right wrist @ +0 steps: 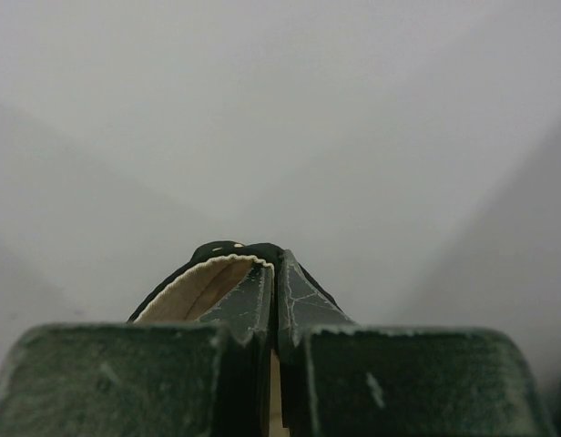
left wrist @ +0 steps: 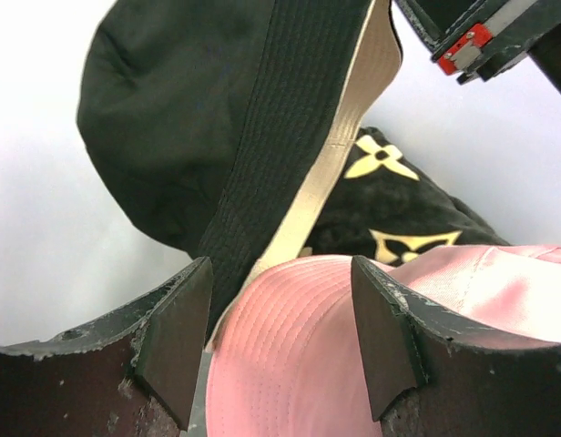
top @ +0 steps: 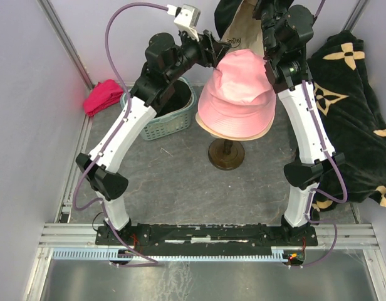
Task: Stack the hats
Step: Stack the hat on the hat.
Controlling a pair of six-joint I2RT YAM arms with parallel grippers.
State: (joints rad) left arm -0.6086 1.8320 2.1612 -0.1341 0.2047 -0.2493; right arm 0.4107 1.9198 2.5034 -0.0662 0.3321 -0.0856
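Note:
A pink hat [top: 238, 88] sits on top of a cream hat [top: 243, 133], both on a dark round stand [top: 226, 155]. My right gripper [top: 263, 15] is shut on the brim of a black hat with cream lining [top: 240, 28] and holds it up behind and above the pink hat. The right wrist view shows the brim [right wrist: 212, 269] pinched at my right gripper [right wrist: 274, 273]. My left gripper [top: 213, 47] is open, empty, just left of the black hat. In the left wrist view my left gripper [left wrist: 280, 337] frames the pink hat [left wrist: 299, 364], below the black hat [left wrist: 208, 127].
A teal basket [top: 161, 119] stands at the back left under the left arm. A small magenta cloth [top: 104, 96] lies left of it. A large black cloth with beige flower marks [top: 353, 106] fills the right side.

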